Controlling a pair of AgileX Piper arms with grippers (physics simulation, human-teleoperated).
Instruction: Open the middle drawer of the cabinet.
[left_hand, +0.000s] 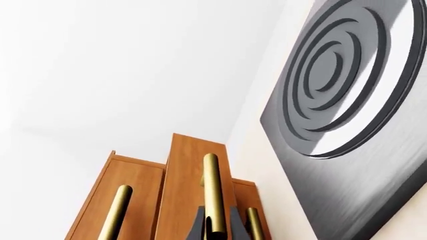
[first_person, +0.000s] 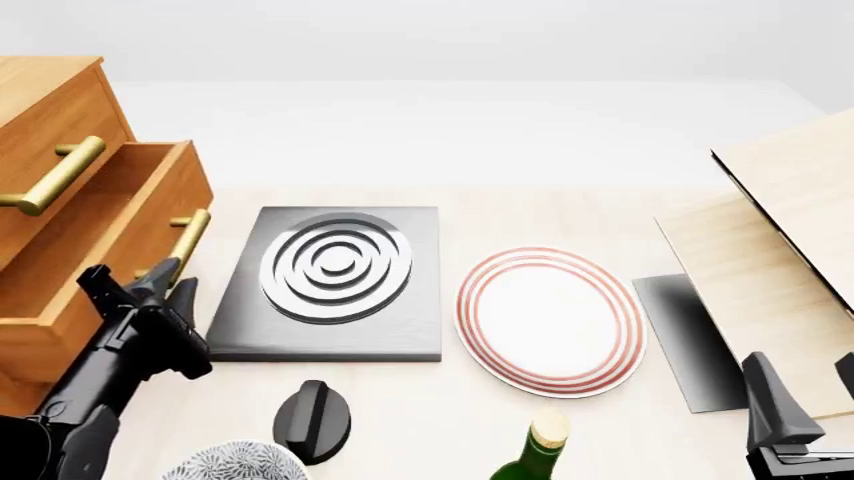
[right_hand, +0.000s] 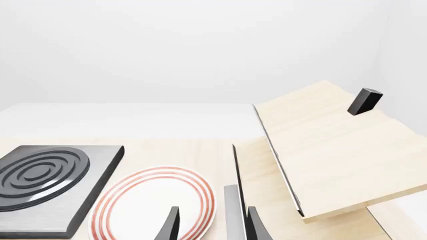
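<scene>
Up close in the left wrist view, the left claw (left_hand: 215, 222) is clamped on the middle drawer (left_hand: 193, 185) handle, unclear from front.

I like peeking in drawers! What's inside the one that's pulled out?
The middle drawer sticks out of the cabinet, and the bit of inside that shows looks bare. The left gripper hides the lower part.

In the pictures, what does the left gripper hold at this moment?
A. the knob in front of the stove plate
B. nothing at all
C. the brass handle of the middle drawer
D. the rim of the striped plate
C: in the left wrist view the left gripper closes around the brass handle of the middle drawer, which stands out from the cabinet.
</scene>
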